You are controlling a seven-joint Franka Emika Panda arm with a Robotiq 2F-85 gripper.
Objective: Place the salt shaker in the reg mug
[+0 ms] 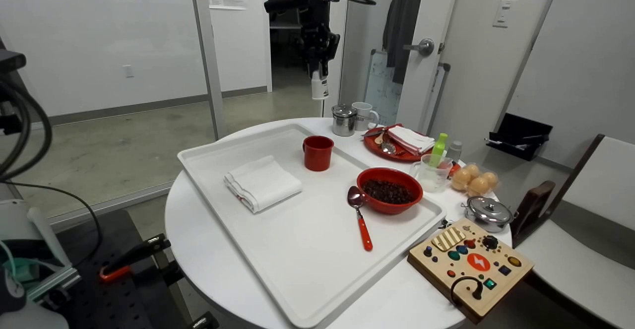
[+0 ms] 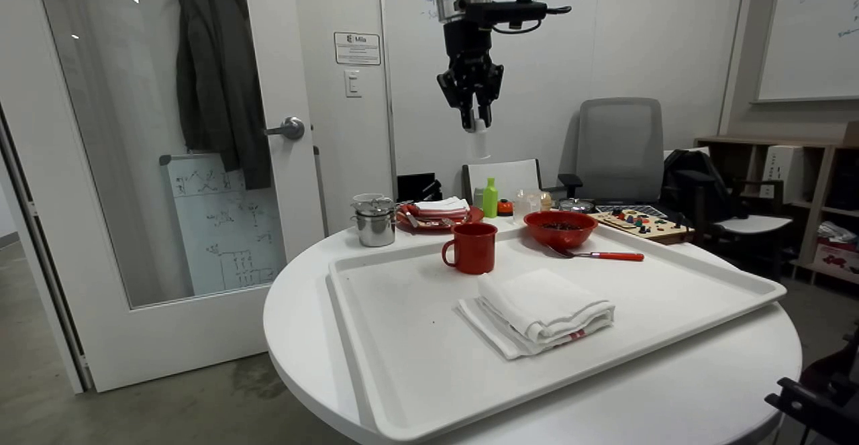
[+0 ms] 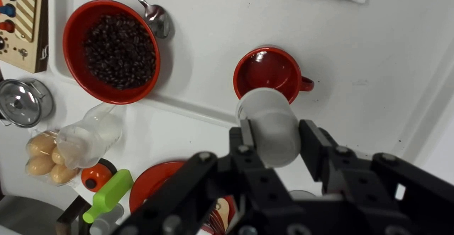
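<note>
Salt shaker (image 2: 478, 144), upper end pinched by the claw (image 2: 477, 121), body hanging below

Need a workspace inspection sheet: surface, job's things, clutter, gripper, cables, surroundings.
Surface: round white table, white rectangular tray on it.
Job's things: red cylindrical mug upright on the tray; small white cylindrical salt shaker in the air, not in the mug.
Clutter: folded white cloth, round red bowl of dark beans, red-handled metal spoon on the tray; wooden knob panel beside it.
Gripper: black, two-fingered, closed on the shaker.
Cables: black cable loop above the gripper; thick black cable in an exterior view.
Surroundings: dark hanging jacket, grey mesh chair; people: nothing seen.
</note>
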